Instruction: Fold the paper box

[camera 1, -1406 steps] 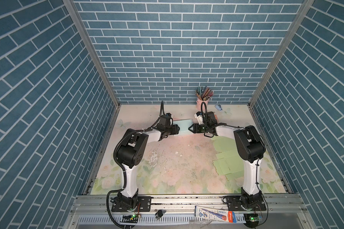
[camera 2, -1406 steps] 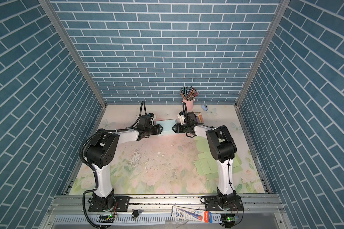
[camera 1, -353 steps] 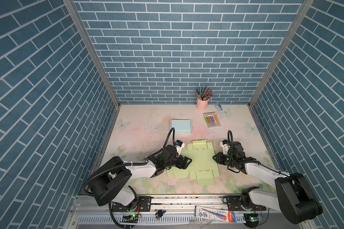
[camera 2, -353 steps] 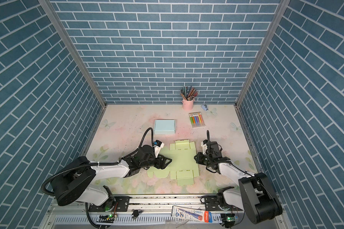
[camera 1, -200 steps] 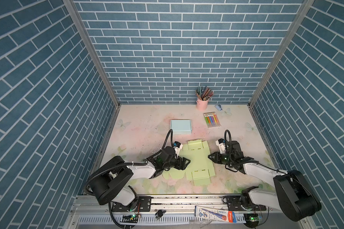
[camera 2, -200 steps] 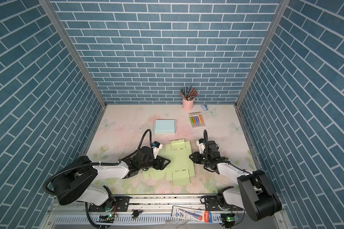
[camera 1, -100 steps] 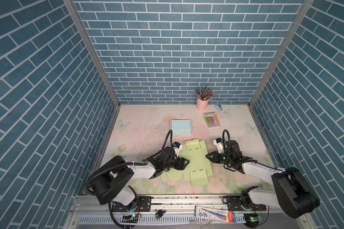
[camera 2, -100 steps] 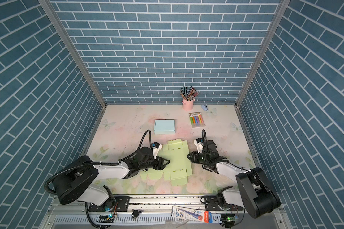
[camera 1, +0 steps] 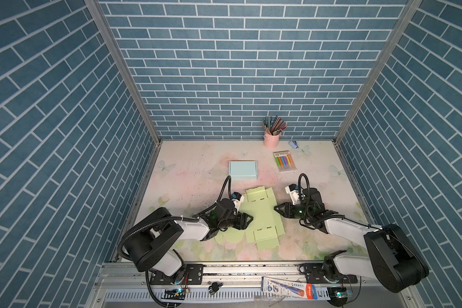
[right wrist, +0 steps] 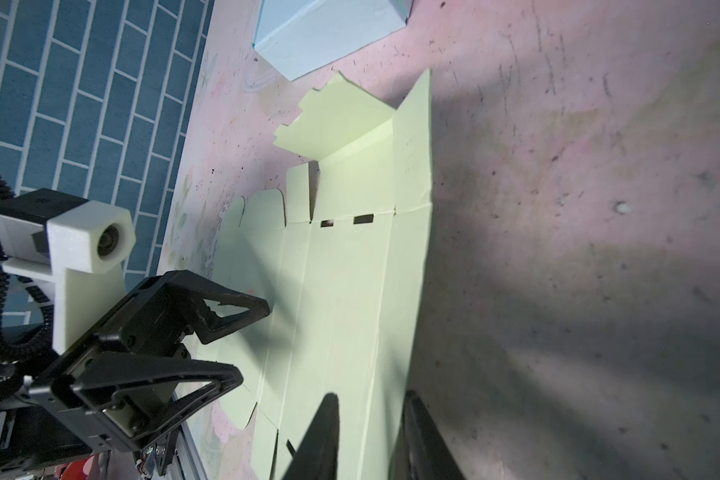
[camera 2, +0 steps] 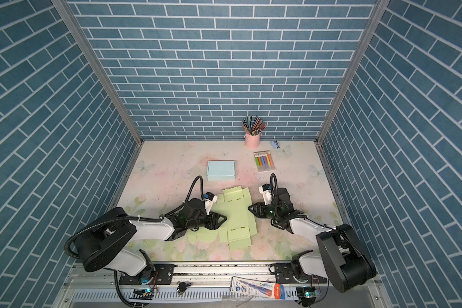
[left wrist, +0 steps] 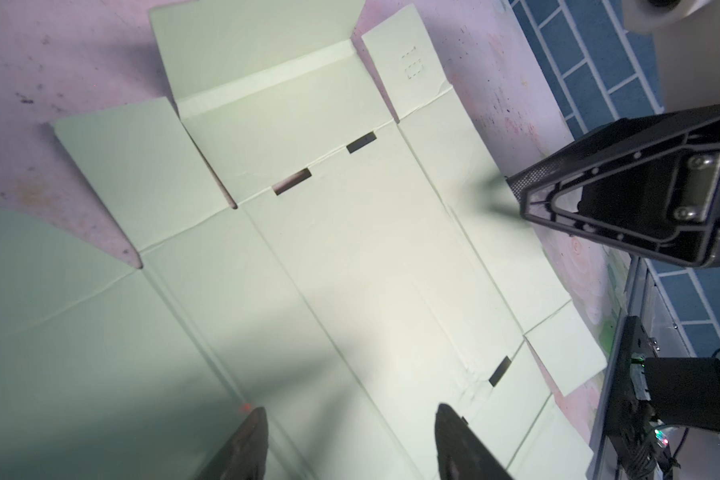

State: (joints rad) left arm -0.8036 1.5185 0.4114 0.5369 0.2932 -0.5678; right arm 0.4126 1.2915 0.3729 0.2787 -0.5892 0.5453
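The paper box (camera 1: 262,213) (camera 2: 235,213) is a flat, light green die-cut sheet lying unfolded near the table's front middle. Its far flap (right wrist: 333,120) stands slightly raised. My left gripper (camera 1: 247,221) (camera 2: 222,218) (left wrist: 348,413) hovers low over the sheet's left half. It is open wide, with nothing between its fingers. My right gripper (camera 1: 278,209) (camera 2: 251,208) (right wrist: 371,405) sits at the sheet's right edge. Its jaws stand narrowly apart, with the edge panel lying between them. The left wrist view shows one right finger (left wrist: 624,195) beside the sheet (left wrist: 350,249).
A closed light blue box (camera 1: 243,170) (camera 2: 221,170) (right wrist: 329,37) lies just behind the sheet. A pink pencil cup (camera 1: 271,140), a marker pack (camera 1: 285,162) and a small blue object (camera 1: 294,144) stand at the back right. Brick walls enclose three sides.
The right gripper has edged left with the sheet, which shifted slightly toward the back, and its jaws have parted a little. The left jaws remain wide.
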